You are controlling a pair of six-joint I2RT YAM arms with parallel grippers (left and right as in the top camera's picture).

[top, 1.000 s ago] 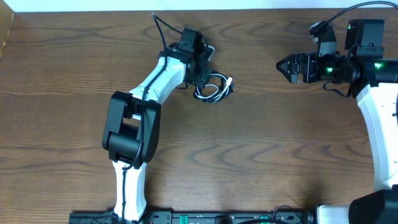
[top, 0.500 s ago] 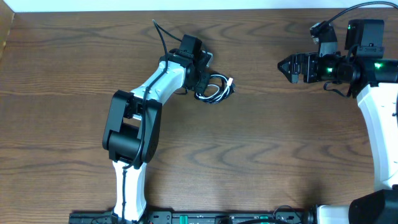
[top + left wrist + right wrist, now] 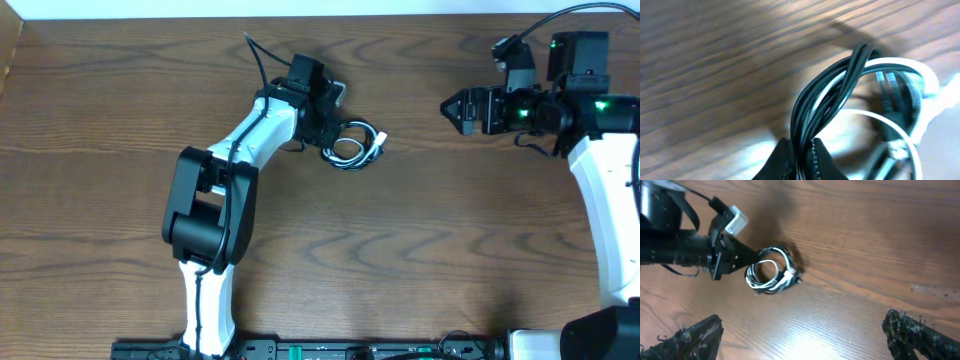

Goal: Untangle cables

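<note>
**Ana:** Since a second ago the left gripper (image 3: pixel 327 131) has pinched shut, and the cables (image 3: pixel 352 146) have slid slightly toward the table's (image 3: pixel 450 250) right edge.

**Ben:** What is it holding?

**Ana:** Several strands of the black cord (image 3: pixel 840 85), squeezed between its two dark fingertips (image 3: pixel 825 165), whose inner edges look finely ridged. Whether a white strand is caught too, I cannot tell.

**Ben:** And the shape of the bundle?

**Ana:** It forms a small round coil. The black strands are smooth and glossy, running side by side and twisting over each other at the top of the loop. The white cord (image 3: pixel 900 64) curves in thin arcs around and behind them, with a small white plug end on the coil's right side.

**Ben:** Where does it lie?

**Ana:** It sits on brown wood with wavy grain, nearer the far edge and a little right of the middle.

**Ben:** And the other arm?

**Ana:** The right gripper (image 3: pixel 448 106) hangs near the far right corner, well apart from the coil. Its rough black fingers are spread wide with nothing between them.
</note>
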